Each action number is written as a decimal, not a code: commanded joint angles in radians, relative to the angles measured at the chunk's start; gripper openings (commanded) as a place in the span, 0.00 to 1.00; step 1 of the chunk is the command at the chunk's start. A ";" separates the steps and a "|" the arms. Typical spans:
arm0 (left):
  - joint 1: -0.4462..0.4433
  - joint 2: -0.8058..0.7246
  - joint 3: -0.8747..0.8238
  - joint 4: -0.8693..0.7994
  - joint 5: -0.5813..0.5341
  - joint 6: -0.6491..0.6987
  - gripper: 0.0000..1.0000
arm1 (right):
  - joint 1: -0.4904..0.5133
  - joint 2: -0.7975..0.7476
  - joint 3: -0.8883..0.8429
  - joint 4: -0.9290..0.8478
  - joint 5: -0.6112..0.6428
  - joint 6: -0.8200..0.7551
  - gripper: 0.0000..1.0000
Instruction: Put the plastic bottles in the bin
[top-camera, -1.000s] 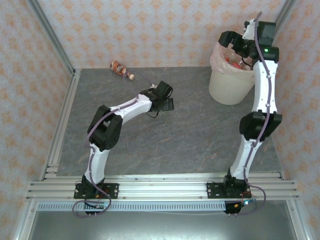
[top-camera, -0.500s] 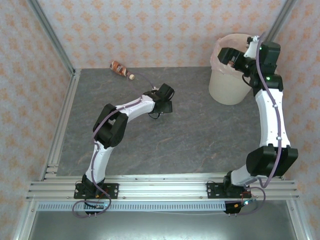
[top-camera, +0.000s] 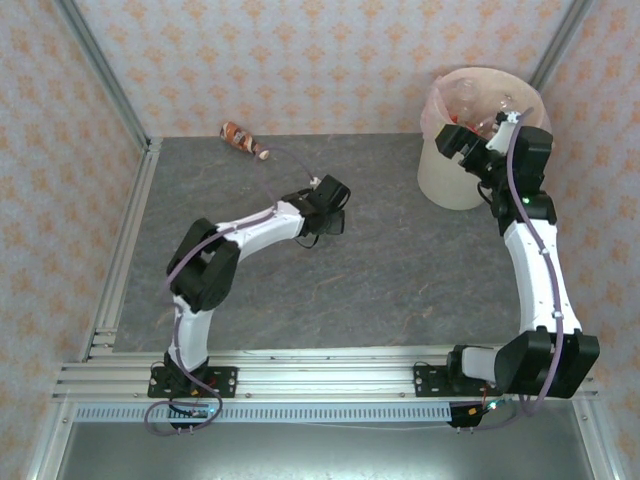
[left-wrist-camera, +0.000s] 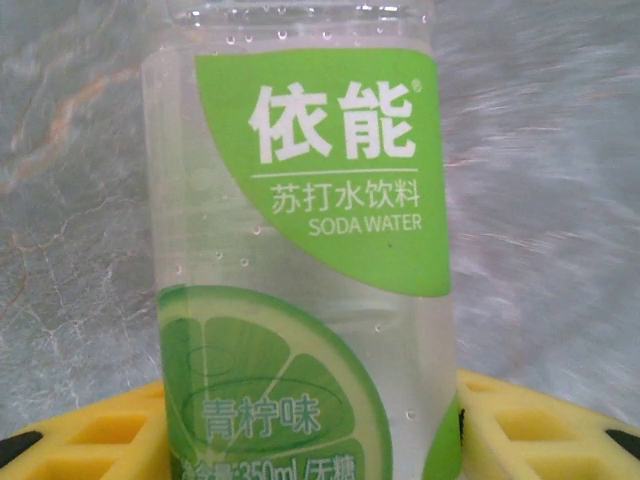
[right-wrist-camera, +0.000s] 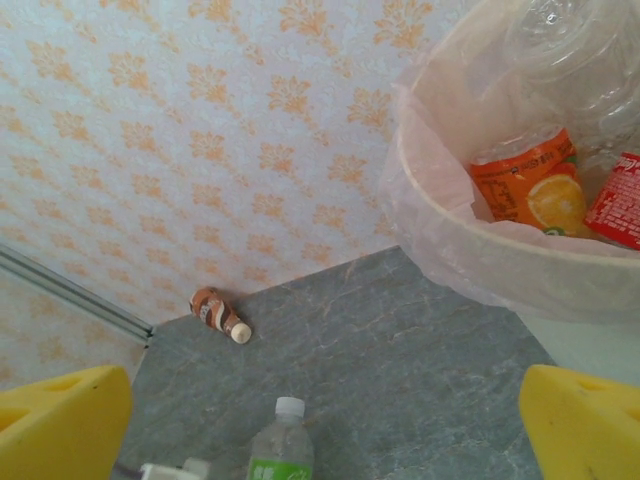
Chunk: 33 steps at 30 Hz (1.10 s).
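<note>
A clear plastic bottle (left-wrist-camera: 300, 250) with a green lime label lies on the grey table, and my left gripper (left-wrist-camera: 310, 425) is shut on its lower body, a yellow pad on each side. From above, that left gripper (top-camera: 327, 207) covers the bottle and its white cap (top-camera: 314, 181). My right gripper (top-camera: 466, 141) is open and holds nothing, just outside the near left rim of the bin (top-camera: 462, 188). In the right wrist view the bin (right-wrist-camera: 450, 240) holds orange-labelled (right-wrist-camera: 530, 185) and red-labelled (right-wrist-camera: 615, 200) bottles. A brown bottle (top-camera: 240, 137) lies by the back wall.
Patterned walls close in the table at the back and both sides, with a metal rail (top-camera: 125, 250) along the left edge. Open grey tabletop (top-camera: 400, 270) lies between the two arms. The right wrist view also catches the brown bottle (right-wrist-camera: 215, 312) and the green-labelled bottle (right-wrist-camera: 283, 445).
My left gripper's jaws have come together onto the green-labelled bottle. My right gripper has drawn back out of the bin to its near left rim.
</note>
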 joint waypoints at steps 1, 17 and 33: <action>-0.061 -0.169 -0.026 0.167 -0.008 0.146 0.48 | 0.018 -0.017 -0.021 0.085 -0.010 0.082 0.99; -0.182 -0.296 0.081 0.250 0.171 0.366 0.45 | 0.204 0.068 0.113 -0.171 -0.296 -0.172 0.99; -0.183 -0.269 0.118 0.262 0.172 0.347 0.45 | 0.237 0.097 0.090 -0.164 -0.359 -0.086 0.63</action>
